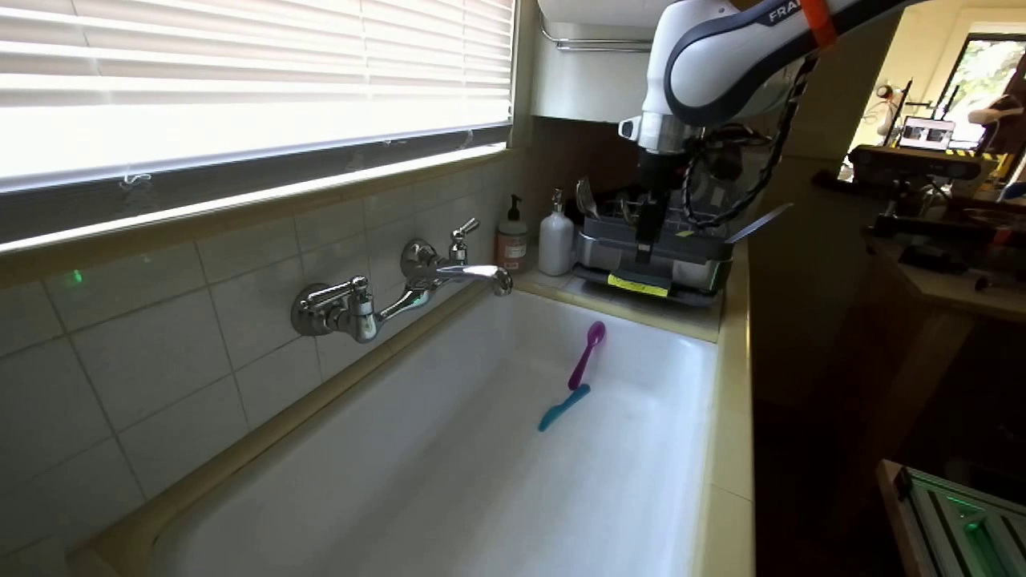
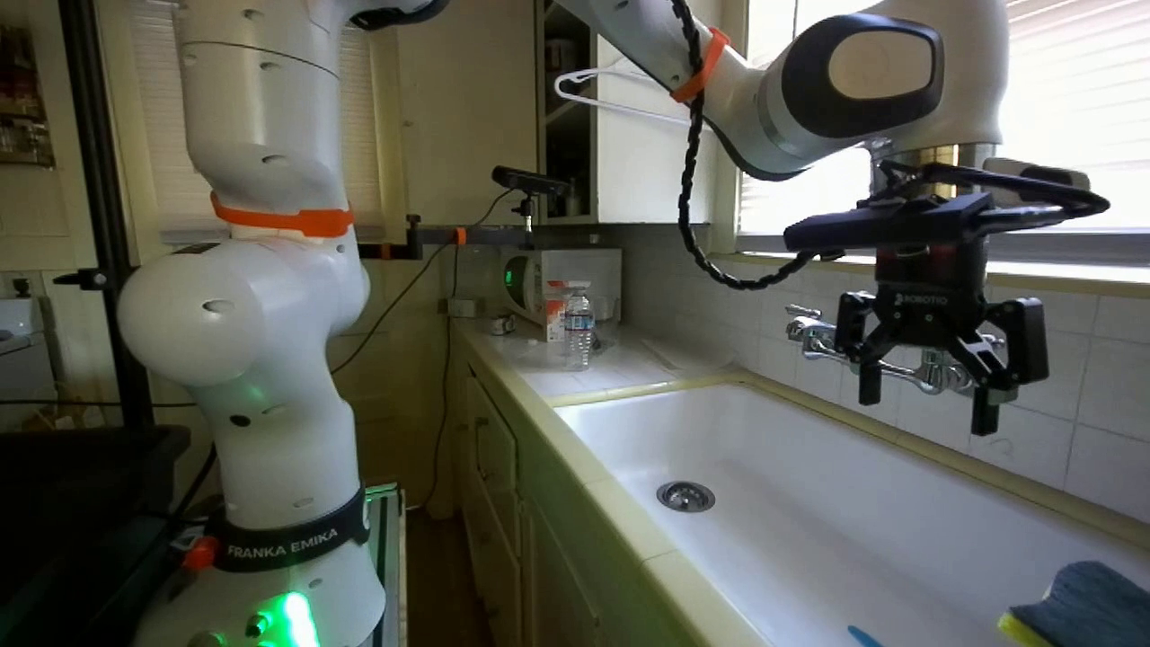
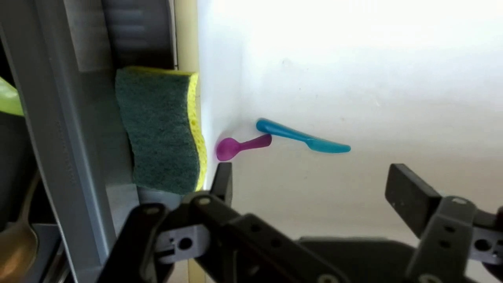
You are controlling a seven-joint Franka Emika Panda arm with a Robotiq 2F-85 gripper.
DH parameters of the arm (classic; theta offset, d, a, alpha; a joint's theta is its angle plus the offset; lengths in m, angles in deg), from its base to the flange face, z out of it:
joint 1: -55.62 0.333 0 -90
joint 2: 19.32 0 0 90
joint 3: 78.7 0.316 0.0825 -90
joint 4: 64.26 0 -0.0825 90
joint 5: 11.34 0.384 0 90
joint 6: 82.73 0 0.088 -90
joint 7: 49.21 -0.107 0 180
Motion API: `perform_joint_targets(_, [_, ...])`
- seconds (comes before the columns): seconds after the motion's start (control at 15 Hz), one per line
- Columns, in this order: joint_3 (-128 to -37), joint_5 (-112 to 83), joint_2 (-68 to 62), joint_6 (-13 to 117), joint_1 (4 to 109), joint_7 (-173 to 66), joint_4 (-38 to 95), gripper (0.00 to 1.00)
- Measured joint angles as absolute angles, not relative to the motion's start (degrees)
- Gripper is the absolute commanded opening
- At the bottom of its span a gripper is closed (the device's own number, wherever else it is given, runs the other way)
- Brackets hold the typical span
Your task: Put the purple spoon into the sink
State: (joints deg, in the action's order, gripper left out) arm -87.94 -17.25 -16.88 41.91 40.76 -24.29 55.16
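The purple spoon [image 1: 587, 355] lies inside the white sink [image 1: 449, 497], at the end by the dish rack. Its bowl leans up the end wall and its handle points down to the floor. It also shows in the wrist view [image 3: 242, 145]; it is out of view in the exterior view from the arm's base side. A blue knife [image 1: 564, 408] lies on the sink floor close to the spoon's handle end; touching or apart cannot be told. My gripper [image 2: 927, 412] is open and empty, high above the sink. In the wrist view its fingers [image 3: 310, 179] are wide apart, with nothing between them.
A dark dish rack [image 1: 609, 250] stands on the ledge at the sink's end. A dark green and yellow sponge [image 3: 159, 131] sits at its edge. Two soap bottles [image 1: 512, 240] stand beside it. A chrome faucet [image 1: 473, 273] juts over the sink from the tiled wall.
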Motion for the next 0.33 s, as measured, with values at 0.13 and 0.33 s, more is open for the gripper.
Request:
perform_joint_targets(0.13, [-88.29,-17.35,-18.32,39.97,40.76,-24.29,55.85,1.0])
perform_joint_targets(0.33, [-88.42,-17.33,-18.51,39.85,40.81,-24.28,55.73,1.0])
